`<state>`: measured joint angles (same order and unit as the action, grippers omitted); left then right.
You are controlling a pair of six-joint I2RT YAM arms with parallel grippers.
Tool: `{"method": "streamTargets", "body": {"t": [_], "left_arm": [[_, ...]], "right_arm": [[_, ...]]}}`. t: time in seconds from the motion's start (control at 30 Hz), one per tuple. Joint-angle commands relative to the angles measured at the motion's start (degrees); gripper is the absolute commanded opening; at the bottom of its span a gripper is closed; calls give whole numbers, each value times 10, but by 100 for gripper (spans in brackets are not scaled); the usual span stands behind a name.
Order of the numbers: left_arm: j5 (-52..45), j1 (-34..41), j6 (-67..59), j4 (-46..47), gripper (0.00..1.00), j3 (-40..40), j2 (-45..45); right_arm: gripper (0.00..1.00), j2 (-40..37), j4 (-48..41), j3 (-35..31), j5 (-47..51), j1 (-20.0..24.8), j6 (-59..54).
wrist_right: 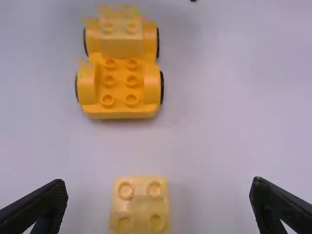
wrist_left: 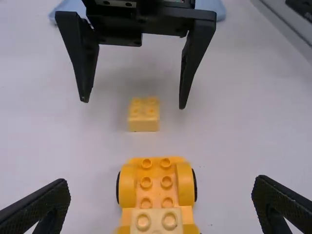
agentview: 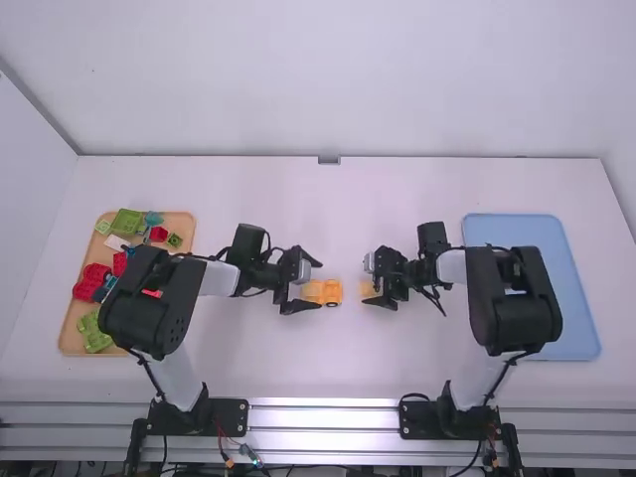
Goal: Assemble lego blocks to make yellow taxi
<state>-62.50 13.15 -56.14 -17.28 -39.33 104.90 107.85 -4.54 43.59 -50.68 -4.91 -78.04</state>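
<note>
The light was bright and even, and shadows on the flat white counter [agentview: 318, 368] were soft.

In the left wrist view, between the fingers of the left gripper [agentview: 316, 284], the edge is cropping the yellow plastic wheeled base [wrist_left: 156, 183] and the pale yellow studded brick [wrist_left: 156, 223] atop it. Between the fingers of the right gripper [agentview: 367, 281], its own view is cropping a loose pale yellow plastic brick [wrist_right: 140, 207]. Behind each gripper, its arm is partly hiding a tray: rectangular tan [agentview: 69, 343], rectangular blue [agentview: 581, 340].
</note>
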Motion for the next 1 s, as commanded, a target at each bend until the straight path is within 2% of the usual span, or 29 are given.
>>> {"method": "streamTargets", "body": {"t": [0.0,0.13,0.27,0.3,0.4,0.57,0.77,0.97], "left_arm": [[-4,3,-28,-4,99,0,5],[-11,4,-18,-12,99,1,5],[-11,3,-18,-12,99,0,5],[-11,3,-18,-14,99,0,5],[-11,2,-18,-12,99,0,5],[-11,2,-18,-12,99,0,5],[-11,5,-17,-11,99,0,5],[-11,7,-18,-7,99,0,5]], "right_arm": [[99,4,22,-26,-27,13,46],[97,5,75,-58,-46,25,47],[87,5,88,-63,-45,26,53],[80,5,89,-63,-43,26,54],[76,5,84,-60,-33,26,54],[77,20,96,-61,-22,14,54],[78,53,126,-54,-36,27,73],[66,69,74,-27,-53,37,37]]}}
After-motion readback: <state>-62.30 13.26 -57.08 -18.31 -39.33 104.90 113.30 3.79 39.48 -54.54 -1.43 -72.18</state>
